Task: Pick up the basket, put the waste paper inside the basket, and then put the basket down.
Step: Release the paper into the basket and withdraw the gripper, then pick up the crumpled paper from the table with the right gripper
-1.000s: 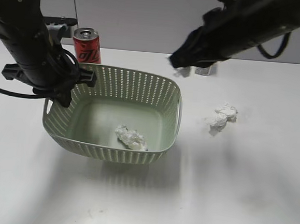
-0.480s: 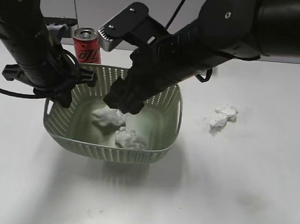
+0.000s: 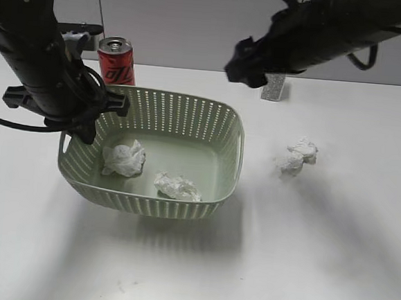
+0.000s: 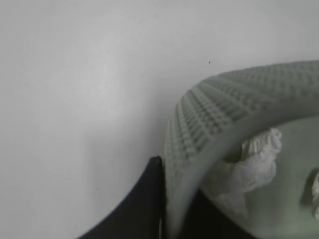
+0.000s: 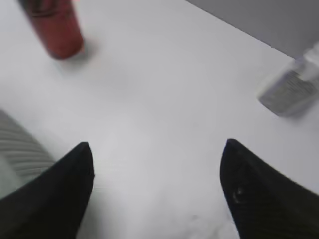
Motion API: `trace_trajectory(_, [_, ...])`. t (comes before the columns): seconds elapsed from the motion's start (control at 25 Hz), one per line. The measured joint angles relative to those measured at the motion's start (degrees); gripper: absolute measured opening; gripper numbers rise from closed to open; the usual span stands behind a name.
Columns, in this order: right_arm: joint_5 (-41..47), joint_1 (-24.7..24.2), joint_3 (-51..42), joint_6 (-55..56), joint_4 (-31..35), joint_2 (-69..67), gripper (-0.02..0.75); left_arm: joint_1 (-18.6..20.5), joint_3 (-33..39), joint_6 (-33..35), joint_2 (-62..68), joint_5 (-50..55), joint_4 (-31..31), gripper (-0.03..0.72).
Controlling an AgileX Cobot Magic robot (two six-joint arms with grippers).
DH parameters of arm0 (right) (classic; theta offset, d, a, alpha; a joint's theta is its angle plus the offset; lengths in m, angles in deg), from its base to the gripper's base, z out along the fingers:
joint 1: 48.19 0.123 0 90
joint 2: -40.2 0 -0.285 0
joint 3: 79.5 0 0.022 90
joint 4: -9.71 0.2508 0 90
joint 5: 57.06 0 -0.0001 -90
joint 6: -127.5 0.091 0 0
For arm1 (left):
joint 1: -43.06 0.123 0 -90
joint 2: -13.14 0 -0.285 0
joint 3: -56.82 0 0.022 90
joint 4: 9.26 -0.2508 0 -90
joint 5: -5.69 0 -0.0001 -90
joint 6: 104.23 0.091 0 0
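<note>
The sage-green basket (image 3: 216, 127) hangs tilted above the table, its left rim held by my left gripper (image 3: 84, 130). In the left wrist view the jaws are shut on the basket's rim (image 4: 199, 119), with a wad (image 4: 249, 164) inside. Two white wads of waste paper lie in the basket, one at the left (image 3: 123, 159) and one in the middle (image 3: 177, 186). A third wad (image 3: 296, 156) lies on the table to the right. My right gripper (image 3: 238, 64) is high above the back of the table, open and empty (image 5: 155, 149).
A red can (image 3: 117, 61) stands behind the basket at the back left, also in the right wrist view (image 5: 55, 27). A white-and-blue carton (image 3: 275, 86) stands at the back right, blurred in the right wrist view (image 5: 289, 84). The table (image 3: 302, 269) is white.
My right gripper reached into the basket, let go of a paper wad at its left side, and has drawn back up and to the right, open. The left gripper and basket have not moved.
</note>
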Motion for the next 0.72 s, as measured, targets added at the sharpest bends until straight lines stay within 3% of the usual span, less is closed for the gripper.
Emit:
trace_trajectory(0.28, [-0.05, -9.81, 0.0, 9.7, -9.98, -5.55, 0.577, 0.0, 0.0, 0.0, 0.0, -0.17, 0.0, 0.0])
trace_trajectory(0.48, [-0.92, -10.69, 0.0, 12.05, -18.99, -13.01, 0.575, 0.0, 0.0, 0.0, 0.0, -0.28, 0.0, 0.0])
trace_trajectory(0.72, [-0.18, -10.69, 0.0, 27.67, -29.95, -20.68, 0.573, 0.0, 0.0, 0.0, 0.0, -0.28, -0.05, 0.0])
